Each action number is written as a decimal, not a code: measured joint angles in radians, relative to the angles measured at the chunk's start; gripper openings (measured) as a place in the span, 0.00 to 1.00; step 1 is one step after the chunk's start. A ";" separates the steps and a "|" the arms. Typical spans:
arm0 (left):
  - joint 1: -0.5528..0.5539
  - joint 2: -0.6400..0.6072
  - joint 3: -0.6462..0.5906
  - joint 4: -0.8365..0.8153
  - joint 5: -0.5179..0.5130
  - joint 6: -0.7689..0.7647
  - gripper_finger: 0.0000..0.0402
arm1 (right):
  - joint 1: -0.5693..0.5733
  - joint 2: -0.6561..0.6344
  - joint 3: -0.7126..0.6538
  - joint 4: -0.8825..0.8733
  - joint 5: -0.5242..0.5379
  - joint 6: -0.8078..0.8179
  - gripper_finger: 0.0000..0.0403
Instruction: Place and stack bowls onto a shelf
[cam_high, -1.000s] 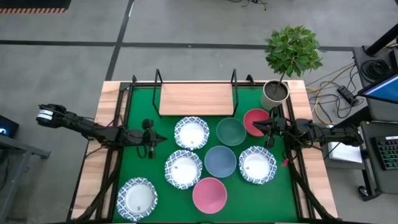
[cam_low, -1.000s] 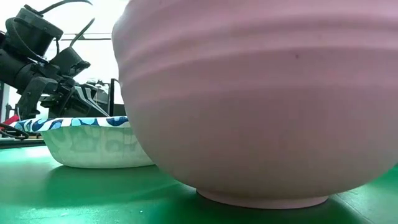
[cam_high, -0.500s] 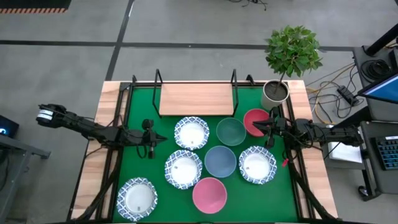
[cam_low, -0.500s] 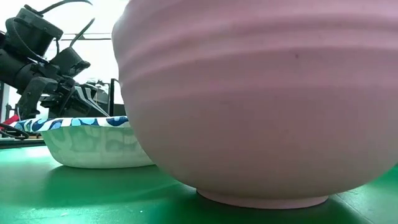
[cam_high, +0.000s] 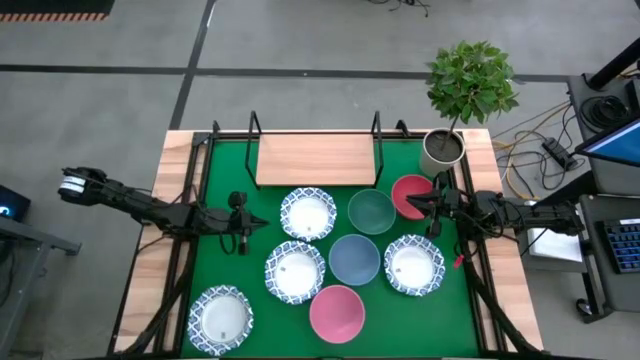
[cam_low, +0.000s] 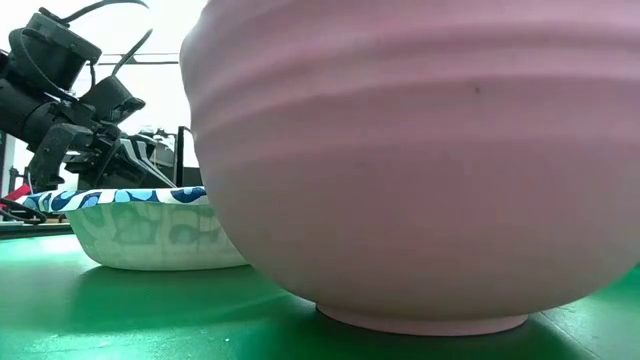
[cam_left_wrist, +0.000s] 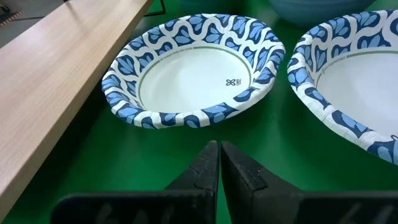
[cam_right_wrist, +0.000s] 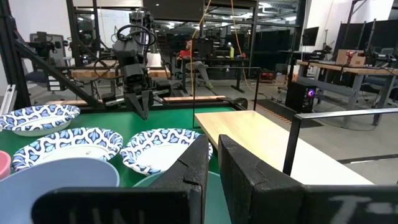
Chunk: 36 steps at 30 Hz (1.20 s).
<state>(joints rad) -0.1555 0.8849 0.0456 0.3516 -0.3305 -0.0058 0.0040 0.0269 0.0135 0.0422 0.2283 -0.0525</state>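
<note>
The flat light-wood shelf (cam_high: 316, 160) with black wire uprights stands bare at the far edge of the green mat (cam_high: 215, 270); all eight bowls lie in front of it. Right of its front right corner sits the plain red bowl (cam_high: 408, 193), the right pincer (cam_high: 432, 205) at its rim, fingers nearly together, apparently empty. The left pincer (cam_high: 256, 222), fingers together, waits before the shelf's left end. Best grip the red rim firmly and clear the upright

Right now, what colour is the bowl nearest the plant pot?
Red: the red bowl sits beside the white plant pot, clearest in the high view.
</note>
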 joint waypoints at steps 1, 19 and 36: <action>0.000 0.000 0.000 0.000 0.000 0.000 0.00 | 0.000 0.000 0.000 0.000 0.000 0.000 0.07; -0.001 0.001 0.000 0.531 0.002 -0.361 0.00 | -0.002 0.082 -0.001 0.286 0.105 0.363 0.07; -0.006 0.097 0.248 0.605 0.230 -0.406 0.00 | -0.002 0.461 0.220 0.470 0.004 0.171 0.07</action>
<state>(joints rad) -0.1616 0.9822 0.2938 0.9562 -0.1007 -0.4114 0.0023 0.4884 0.2336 0.5117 0.2328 0.1187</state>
